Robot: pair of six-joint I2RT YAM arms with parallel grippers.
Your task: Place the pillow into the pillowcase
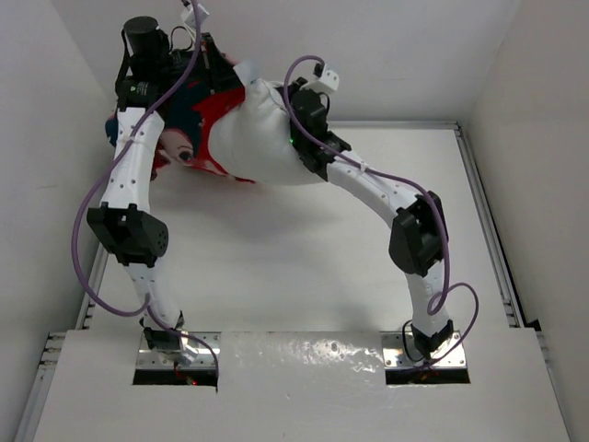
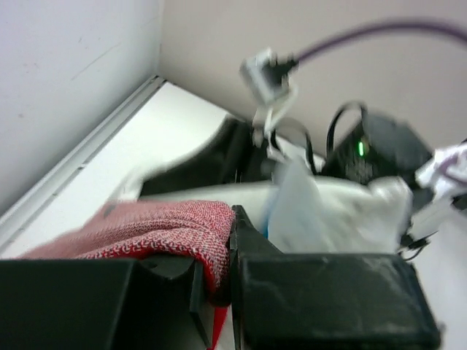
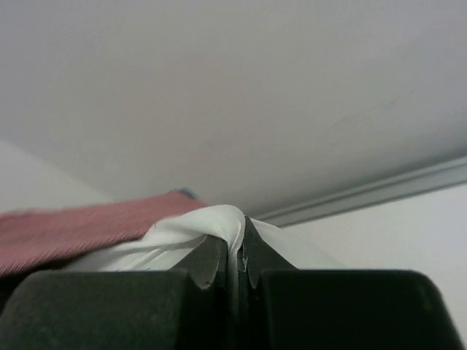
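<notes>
1. The left gripper (image 2: 232,281) is clenching a red hem of the pillowcase (image 1: 189,138), toward the left end of the far wall (image 1: 386,55).
2. The right gripper (image 3: 235,255) is pinching a white fold of the pillow (image 1: 262,138), a little further right along that wall.
3. The pillow is hanging raised just in front of the far wall. Its long axis is running along the wall, and red cloth is lapping over its left part.
4. Judgement: the pillow is lying rightward of the case mouth. The right arm is nearer to it, so the feed would be going leftward along the wall while the left arm is holding the hem.
5. The case mouth is sitting in view between the two arms, but insertion depth cannot be told. The left wrist view is blurring, and the right wrist view is showing only the pinched fold and a red strip.
</notes>
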